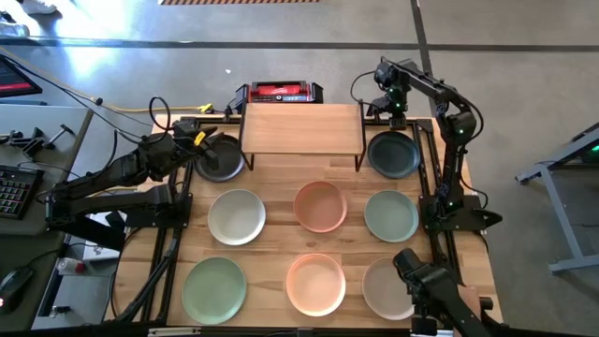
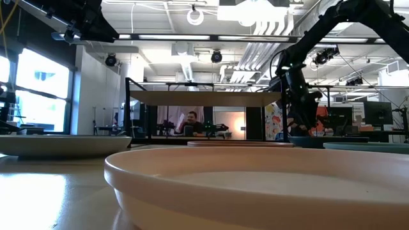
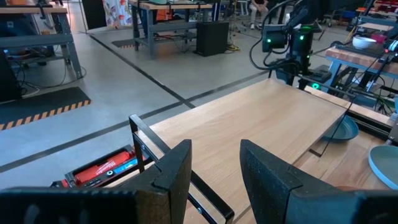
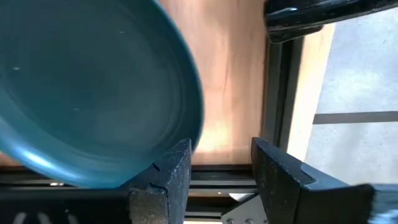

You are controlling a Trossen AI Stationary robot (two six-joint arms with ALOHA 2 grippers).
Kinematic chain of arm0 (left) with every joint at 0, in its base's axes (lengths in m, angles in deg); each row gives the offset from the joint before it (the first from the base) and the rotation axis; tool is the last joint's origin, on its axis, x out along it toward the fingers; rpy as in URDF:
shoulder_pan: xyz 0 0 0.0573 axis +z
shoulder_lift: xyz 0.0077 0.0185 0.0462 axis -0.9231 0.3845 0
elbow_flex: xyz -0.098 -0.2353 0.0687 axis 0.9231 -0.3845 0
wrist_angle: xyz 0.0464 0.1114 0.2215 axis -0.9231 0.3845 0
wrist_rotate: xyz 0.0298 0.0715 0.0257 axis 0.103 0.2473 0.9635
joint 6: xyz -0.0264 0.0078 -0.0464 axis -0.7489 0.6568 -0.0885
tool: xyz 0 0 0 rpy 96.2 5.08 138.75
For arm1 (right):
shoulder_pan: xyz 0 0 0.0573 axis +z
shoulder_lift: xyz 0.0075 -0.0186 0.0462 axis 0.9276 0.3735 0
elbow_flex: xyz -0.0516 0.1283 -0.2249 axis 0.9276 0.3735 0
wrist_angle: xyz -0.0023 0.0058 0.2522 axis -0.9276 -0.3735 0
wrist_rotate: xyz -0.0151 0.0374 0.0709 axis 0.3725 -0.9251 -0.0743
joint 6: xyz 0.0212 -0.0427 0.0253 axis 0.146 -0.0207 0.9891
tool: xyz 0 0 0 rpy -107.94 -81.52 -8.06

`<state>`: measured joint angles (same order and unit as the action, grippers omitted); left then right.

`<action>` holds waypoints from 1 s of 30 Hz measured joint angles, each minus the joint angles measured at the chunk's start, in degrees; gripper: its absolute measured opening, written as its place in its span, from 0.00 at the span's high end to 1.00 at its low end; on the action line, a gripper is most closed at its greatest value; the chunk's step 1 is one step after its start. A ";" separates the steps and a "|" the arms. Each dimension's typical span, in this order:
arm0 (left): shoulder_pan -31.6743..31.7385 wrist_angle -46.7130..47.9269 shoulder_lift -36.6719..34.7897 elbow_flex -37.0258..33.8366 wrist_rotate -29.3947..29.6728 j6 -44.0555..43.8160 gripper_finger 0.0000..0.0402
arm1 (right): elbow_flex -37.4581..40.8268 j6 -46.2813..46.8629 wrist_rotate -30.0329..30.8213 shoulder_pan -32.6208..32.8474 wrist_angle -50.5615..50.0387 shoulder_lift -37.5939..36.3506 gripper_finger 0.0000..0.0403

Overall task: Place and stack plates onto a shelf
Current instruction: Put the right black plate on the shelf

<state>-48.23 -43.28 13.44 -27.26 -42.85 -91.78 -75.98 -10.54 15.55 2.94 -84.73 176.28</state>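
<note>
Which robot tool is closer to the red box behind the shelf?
The left. The left tool hovers by the shelf's left end, over a black plate, near the red box. The right tool is past the shelf's far end.

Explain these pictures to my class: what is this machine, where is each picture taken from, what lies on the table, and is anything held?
It is a robot with two dark arms, each ending in two fingers. One picture looks straight down on the table, one level across it, and two come from wrist cameras. On the table stand a wooden shelf and eight plates: a black and a dark teal plate beside the shelf, six paler plates in rows before it. The left gripper faces the shelf top; the right gripper hangs by the dark teal plate's rim. Both have open fingers; nothing is held.
</note>
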 joint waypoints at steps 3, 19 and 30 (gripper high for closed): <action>0.00 -0.01 0.00 0.00 0.01 0.00 0.69 | 0.05 -0.01 0.32 -0.02 0.06 0.00 0.64; 0.00 -0.02 0.00 0.00 0.56 -0.01 0.69 | -4.48 0.27 -2.42 -0.70 -3.66 -0.07 0.64; 0.00 -0.02 0.00 0.00 1.90 -0.01 0.69 | -6.65 9.41 -7.30 -5.81 -4.11 -0.20 0.64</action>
<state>-48.23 -43.30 13.44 -27.26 -40.95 -91.79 -82.64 -1.12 8.25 -2.87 -88.84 176.08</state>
